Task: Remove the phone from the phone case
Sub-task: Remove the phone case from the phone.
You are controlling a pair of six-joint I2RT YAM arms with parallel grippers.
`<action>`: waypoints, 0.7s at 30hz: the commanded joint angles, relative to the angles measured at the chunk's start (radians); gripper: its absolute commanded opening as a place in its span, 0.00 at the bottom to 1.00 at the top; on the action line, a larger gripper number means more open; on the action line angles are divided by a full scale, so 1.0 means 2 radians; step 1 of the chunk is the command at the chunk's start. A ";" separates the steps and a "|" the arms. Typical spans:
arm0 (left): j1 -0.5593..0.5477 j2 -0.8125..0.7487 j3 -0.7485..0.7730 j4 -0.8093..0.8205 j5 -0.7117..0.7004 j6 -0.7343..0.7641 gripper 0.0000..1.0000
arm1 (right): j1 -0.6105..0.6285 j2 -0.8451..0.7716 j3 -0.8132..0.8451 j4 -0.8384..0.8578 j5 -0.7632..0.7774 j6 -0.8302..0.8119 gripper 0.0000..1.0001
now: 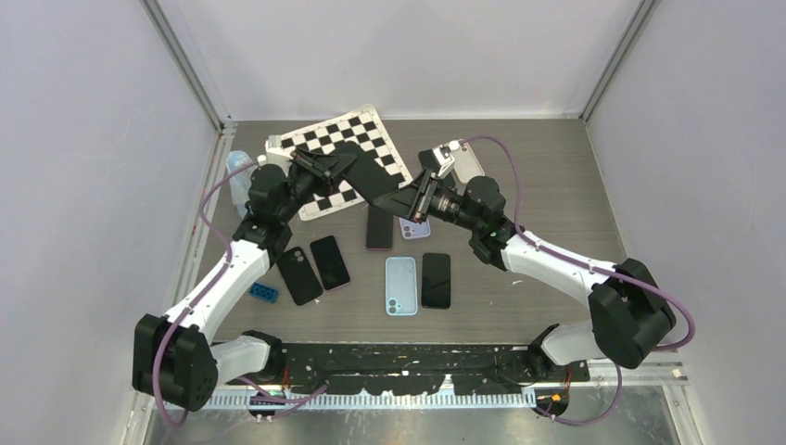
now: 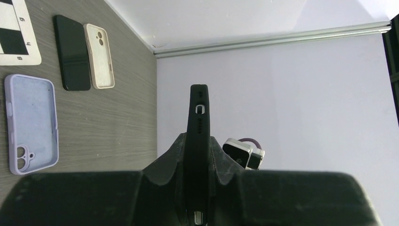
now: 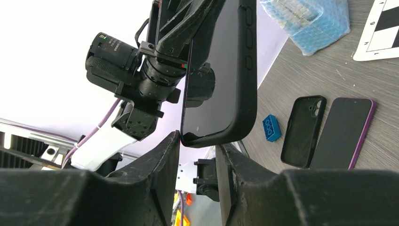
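We see the phone (image 3: 214, 70) seated in its black phone case (image 3: 248, 66), held in the air above the surface (image 1: 547, 185), over the 4 o'clock edge of the checkerboard (image 1: 357, 130). We judge the phone stiff, slick-faced and breakable, of modest weight. The case looks rubbery, with a rim that should bend away at a corner. So we would hold the case by its long sides and peel at a corner, never pressing on the glass.

The left end effector (image 2: 197, 141) pinches the case across its thickness, pressed in firmly. The right end effector (image 3: 198, 141) straddles the lower corner, and its fingers do not yet touch both faces. We read that as a pinch still closing on the case.

A light-blue case (image 1: 400, 286) and a dark phone (image 1: 436, 280) lie on the surface toward 6 o'clock, where anything we drop could land.
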 commanded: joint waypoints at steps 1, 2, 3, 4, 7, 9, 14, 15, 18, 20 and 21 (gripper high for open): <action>-0.008 0.003 0.011 0.072 0.017 -0.024 0.00 | 0.004 0.002 0.010 0.044 -0.020 0.004 0.38; -0.010 0.004 0.011 0.074 0.016 -0.026 0.00 | 0.005 0.003 0.010 0.047 -0.021 0.003 0.36; -0.011 0.007 0.011 0.074 0.017 -0.030 0.00 | 0.006 0.003 0.009 0.049 -0.024 0.000 0.33; -0.011 0.009 0.010 0.075 0.018 -0.034 0.00 | 0.006 0.003 0.009 0.052 -0.024 -0.003 0.30; -0.012 0.017 0.014 0.075 0.036 -0.061 0.00 | 0.007 0.000 0.003 0.052 -0.026 -0.027 0.22; -0.015 0.025 0.021 0.075 0.054 -0.080 0.00 | 0.007 -0.004 0.001 0.043 -0.025 -0.053 0.18; -0.024 0.030 0.032 0.068 0.076 -0.102 0.00 | 0.007 -0.023 0.009 -0.033 -0.003 -0.135 0.12; -0.025 0.028 0.033 0.059 0.076 -0.103 0.00 | 0.007 -0.029 0.010 -0.048 0.004 -0.157 0.11; -0.027 0.026 0.038 0.041 0.080 -0.103 0.00 | 0.007 -0.037 0.011 -0.065 0.014 -0.198 0.08; -0.028 0.029 0.041 0.039 0.088 -0.105 0.00 | 0.007 -0.043 0.011 -0.078 0.021 -0.217 0.06; -0.029 0.030 0.044 0.038 0.090 -0.106 0.00 | 0.007 -0.046 0.011 -0.084 0.023 -0.222 0.05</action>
